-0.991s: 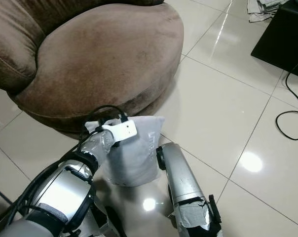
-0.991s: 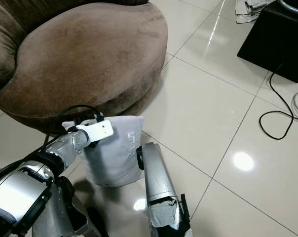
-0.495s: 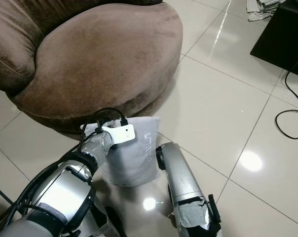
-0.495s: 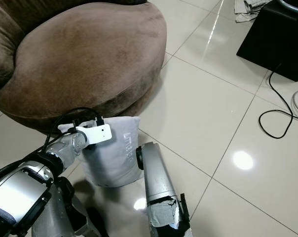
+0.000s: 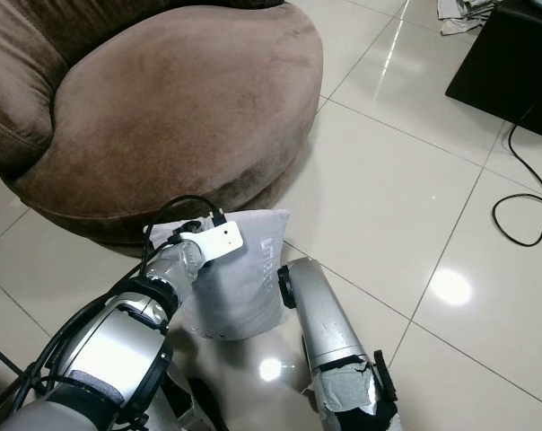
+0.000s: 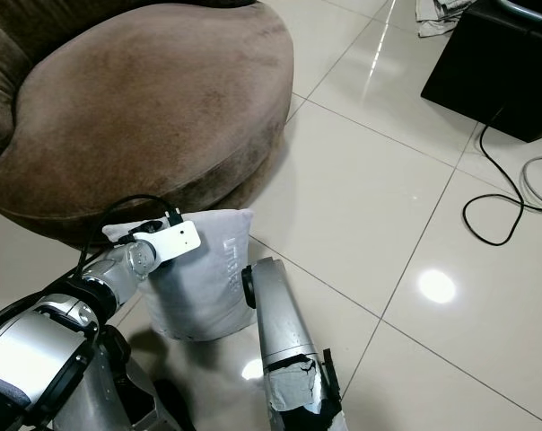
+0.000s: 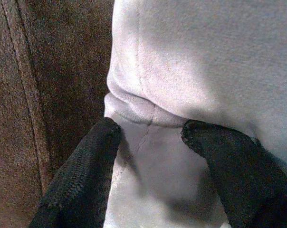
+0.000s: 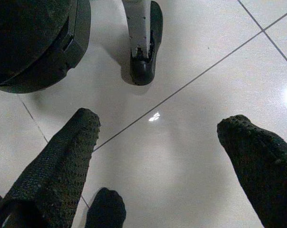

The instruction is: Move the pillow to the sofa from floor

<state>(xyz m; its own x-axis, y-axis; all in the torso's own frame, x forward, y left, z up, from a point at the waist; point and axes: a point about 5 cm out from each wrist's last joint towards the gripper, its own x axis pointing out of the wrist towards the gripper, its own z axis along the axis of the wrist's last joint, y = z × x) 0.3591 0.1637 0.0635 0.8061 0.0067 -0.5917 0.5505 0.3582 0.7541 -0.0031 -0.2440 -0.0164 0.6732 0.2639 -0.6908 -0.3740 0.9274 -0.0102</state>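
Left wrist view is showing the left gripper [image 7: 150, 128] pinching a fold of the white pillow [image 7: 200, 61], fingers partly closed on the fabric. Pillow is standing upright on the tiled floor [image 5: 388, 189], touching the brown sofa [image 5: 172, 99] at its 12 o'clock. Right gripper [image 8: 157, 142] is hanging wide open, holding nothing.

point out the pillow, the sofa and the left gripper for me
pillow [image 5: 244, 287], left eye view, on its white front face
sofa [image 5: 172, 99], left eye view, on the brown seat cushion
left gripper [image 7: 150, 137], left wrist view, midway between the fingertips, which press the pillow's edge
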